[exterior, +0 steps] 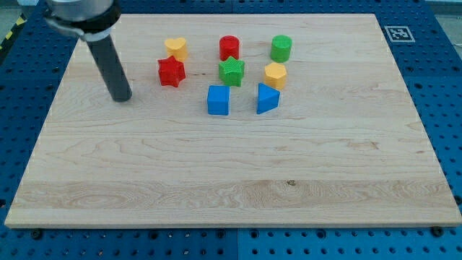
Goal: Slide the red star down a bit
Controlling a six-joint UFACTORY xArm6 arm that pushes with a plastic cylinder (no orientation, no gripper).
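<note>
The red star (171, 72) lies on the wooden board (231, 166) in the upper left part of the block cluster. My tip (122, 98) rests on the board to the left of the red star and slightly lower in the view, with a clear gap between them. A yellow heart-like block (176, 48) sits just above the red star. A green star (232, 71) lies to its right.
A red cylinder (229, 48) and a green cylinder (281, 48) stand at the top of the cluster. A yellow hexagonal block (275, 74), a blue cube (218, 100) and a blue triangular block (266, 98) lie to the right and below.
</note>
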